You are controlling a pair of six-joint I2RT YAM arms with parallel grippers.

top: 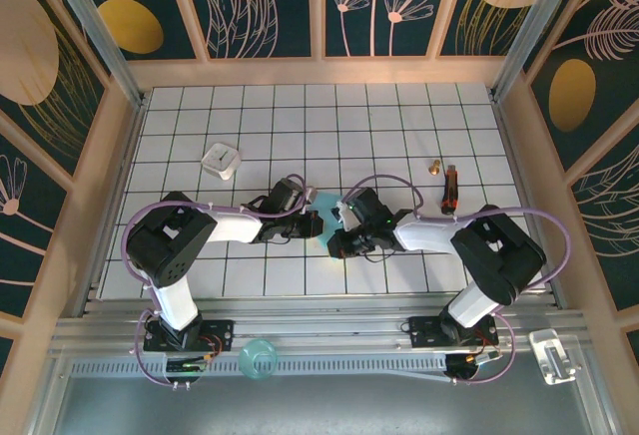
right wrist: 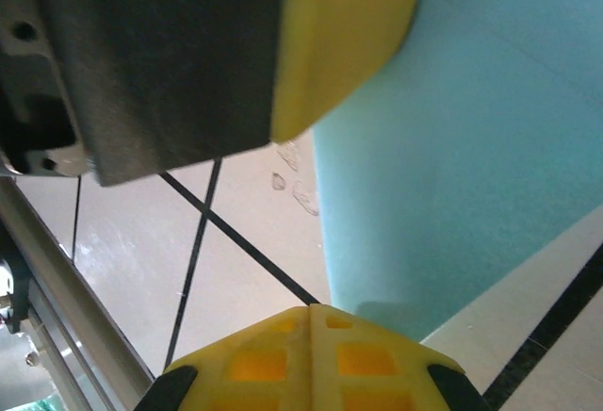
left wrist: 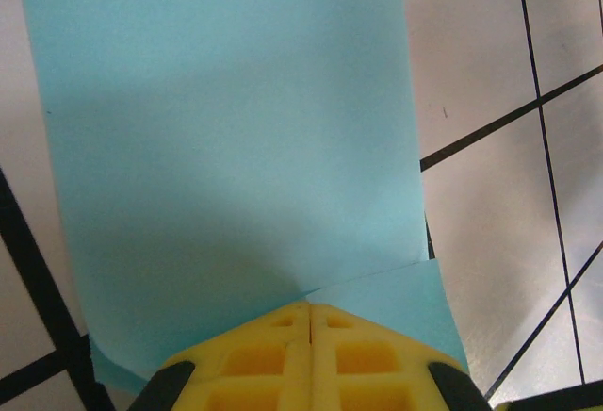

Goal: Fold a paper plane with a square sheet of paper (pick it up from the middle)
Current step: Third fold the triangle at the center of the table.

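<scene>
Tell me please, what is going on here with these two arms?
Two robot arms work on a light-blue sheet of paper in the middle of the gridded table. The left gripper and the right gripper meet over it, both shut, their tips at the paper. The left wrist view shows what looks like a folded flap near the fingers, so folding seems begun, but no plane shape yet. A small white block sits apart.
</scene>
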